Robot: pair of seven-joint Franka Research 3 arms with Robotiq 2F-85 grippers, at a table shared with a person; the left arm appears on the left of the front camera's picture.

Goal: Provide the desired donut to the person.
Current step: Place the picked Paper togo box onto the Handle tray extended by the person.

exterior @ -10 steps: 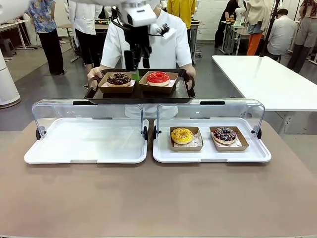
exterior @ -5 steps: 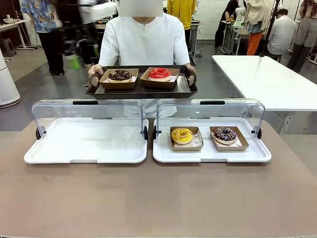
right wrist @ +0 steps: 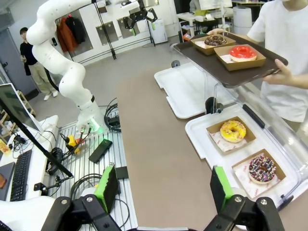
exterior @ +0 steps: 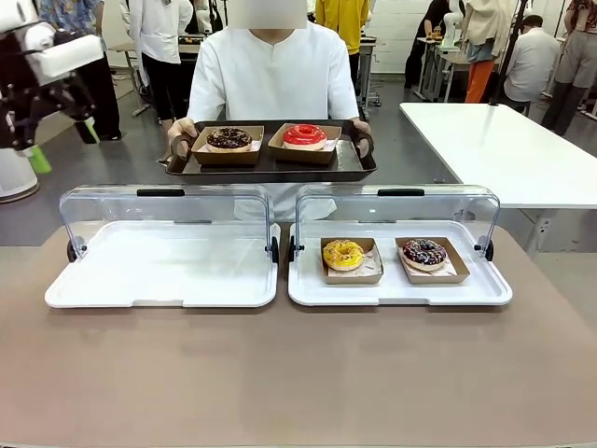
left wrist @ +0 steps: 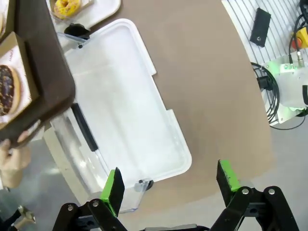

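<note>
The person (exterior: 272, 79) in a white top stands at the far side, holding a dark tray (exterior: 270, 170) with both hands. On it sit a chocolate donut (exterior: 229, 139) and a red-glazed donut (exterior: 304, 135), each in a brown paper box. My left gripper (exterior: 63, 145) hangs open and empty in the air at the far left, well away from the tray. Its wrist view looks down past the open fingers (left wrist: 114, 190) at the empty left case (left wrist: 125, 110) and the tray's edge (left wrist: 43, 72). My right gripper (right wrist: 163, 187) is open and empty, high above the table's near right.
Two white display cases with raised clear lids stand on the brown table. The left case (exterior: 163, 271) holds nothing. The right case (exterior: 485, 285) holds a yellow donut (exterior: 342, 254) and a sprinkled chocolate donut (exterior: 424, 252) in boxes. A white table (exterior: 494, 149) stands at the right.
My left arm has swung away from above the person's tray to the far left, gripper empty. The person has held the tray nearly still, drifting a little to the right.
</note>
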